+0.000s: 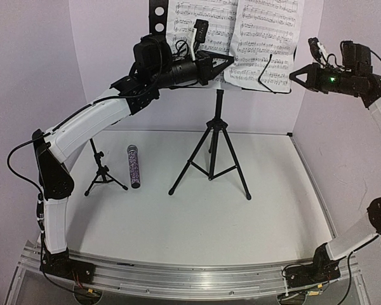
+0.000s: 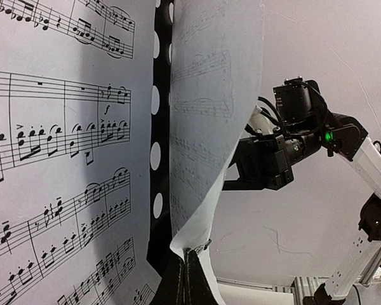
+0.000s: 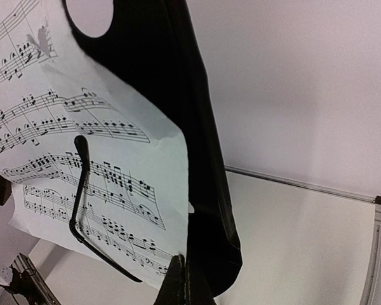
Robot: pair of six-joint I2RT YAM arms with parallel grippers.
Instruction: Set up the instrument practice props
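The black tripod music stand [image 1: 213,149] is standing upright at the middle of the white table [image 1: 203,229], its three legs spreading on the surface. Its perforated black metal desk [image 2: 162,127] is sitting high up, close to the back wall. Two white printed music sheets are resting on the desk side by side, the left sheet [image 1: 184,19] lying flat and the right sheet [image 1: 267,38] curling away from the desk along its inner edge. A thin black wire retainer [image 3: 81,203] is reaching up over the right sheet's lower part.

The left gripper [image 2: 187,273] is hovering at the lower inner corner of the right sheet with its fingers pressed together. The crumpled paper edge is meeting the tips, but I cannot tell whether it is pinched. The right gripper [image 3: 180,279] is likewise fully closed, its tips sitting at the outer lower edge of the desk and sheet; contact is unclear.

Down on the table, the glittery purple-silver microphone [image 1: 134,166] is lying on its side left of the stand's legs. The small black tripod mic stand [image 1: 101,173] is standing just beside it, further left.
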